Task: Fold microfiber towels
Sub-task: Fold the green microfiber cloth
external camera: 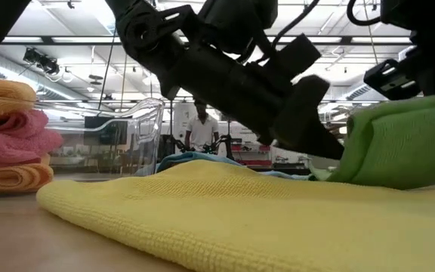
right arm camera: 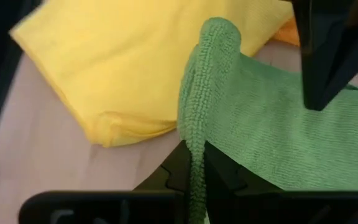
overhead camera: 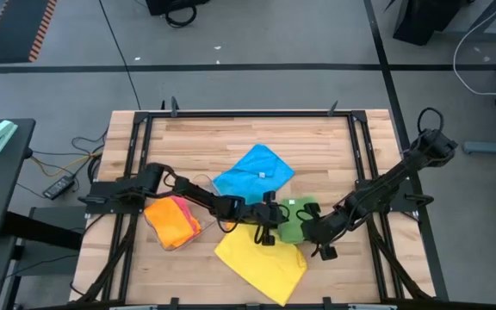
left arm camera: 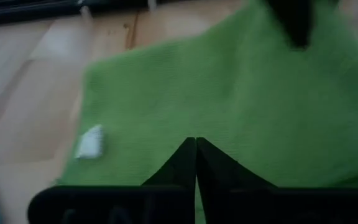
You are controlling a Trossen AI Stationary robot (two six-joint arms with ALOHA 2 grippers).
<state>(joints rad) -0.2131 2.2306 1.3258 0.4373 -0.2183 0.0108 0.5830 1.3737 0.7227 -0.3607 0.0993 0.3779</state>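
Both pincers meet at the green towel (overhead camera: 293, 226), near the middle of the table's front half. Left gripper (overhead camera: 275, 215) has its fingers pressed together at the towel's left edge; in the left wrist view the two dark fingertips (left arm camera: 196, 163) stand closed with green cloth all around their tips, though I cannot tell whether any of it is caught between them. Right gripper (overhead camera: 310, 231) is at the towel's opposite edge, and from its wrist view a raised fold of the green towel (right arm camera: 197, 124) runs straight down between its fingers, pinched there. The cloth bunches up between the two arms, lifted off the wood on the right gripper's side.

Just in front of it lies the yellow towel (overhead camera: 261, 261), spread flat, with the green one touching its upper edge. Behind it, toward the table's middle, lies the blue towel (overhead camera: 254, 173), loosely rumpled. Off to the left sits a folded stack of orange and pink towels (overhead camera: 172, 221), beside a clear plastic tray (external camera: 138, 132) seen in the low view. All of this rests on the wooden table (overhead camera: 188, 142). Far behind, a person (external camera: 201, 130) stands in the room.
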